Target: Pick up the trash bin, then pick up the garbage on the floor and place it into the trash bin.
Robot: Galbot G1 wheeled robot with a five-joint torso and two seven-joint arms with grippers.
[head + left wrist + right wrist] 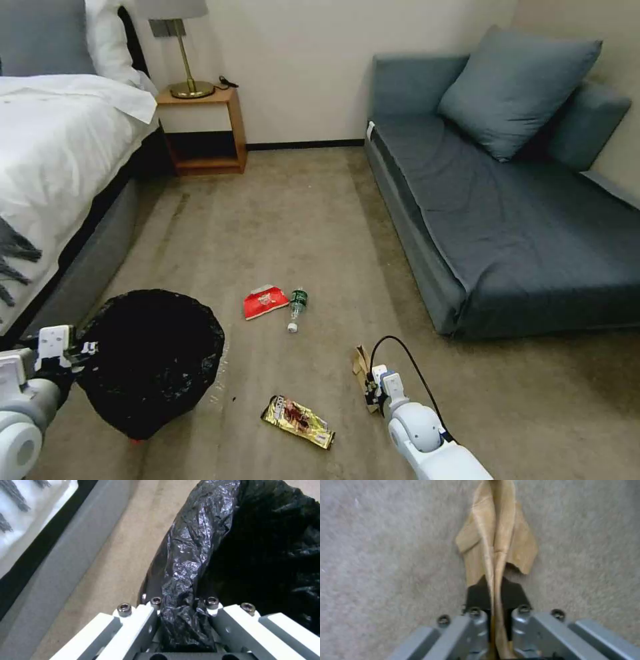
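The trash bin (150,360), lined with a crinkly black bag (186,562), hangs at the lower left over the floor (320,220); a red mark shows under its base. My left gripper (80,350) is shut on the bin's rim (181,610). At the lower middle my right gripper (371,390) is shut on a folded tan cardboard piece (495,542) of the garbage. On the carpet lie a red snack packet (265,301), a small clear bottle (296,308) with a green label, and a gold-brown wrapper (297,421).
A bed (60,160) with white covers runs along the left, close to the bin. A wooden nightstand (203,130) with a brass lamp stands at the back. A blue-grey sofa (507,207) with a cushion fills the right side.
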